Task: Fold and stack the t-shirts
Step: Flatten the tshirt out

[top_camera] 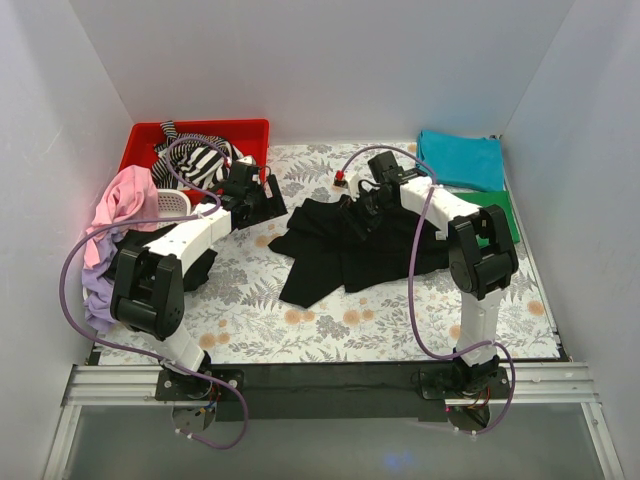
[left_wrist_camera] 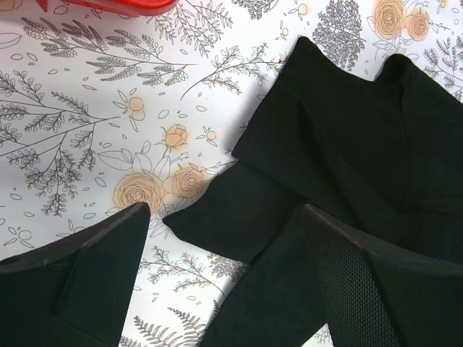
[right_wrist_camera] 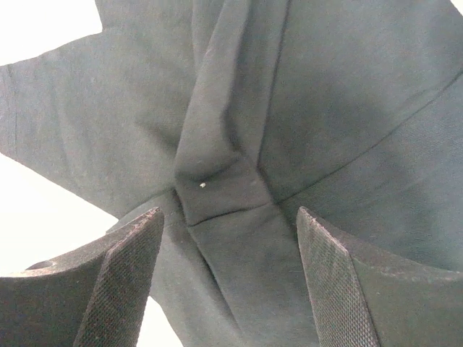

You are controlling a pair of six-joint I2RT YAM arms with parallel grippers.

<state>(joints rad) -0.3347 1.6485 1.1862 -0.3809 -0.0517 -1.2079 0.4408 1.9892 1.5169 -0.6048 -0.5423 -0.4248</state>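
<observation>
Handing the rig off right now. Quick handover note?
Left gripper: open, holding nothing, over the left edge of the black t-shirt.
Right gripper: open, above a crease in the same shirt.
Done: teal t-shirt and green t-shirt lie flat at far right.
Left to do: the black one is crumpled mid-table; striped t-shirt in the red bin; pink t-shirt and lilac t-shirt heaped at left.

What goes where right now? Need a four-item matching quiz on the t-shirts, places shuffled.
Things:
1. black t-shirt
2. teal t-shirt
3. striped t-shirt
4. pink t-shirt

Places:
A. far right corner of the table
B. left side, beside the white basket
C. middle of the table, crumpled
D. in the red bin

Pairs: 1-C, 2-A, 3-D, 4-B.
</observation>
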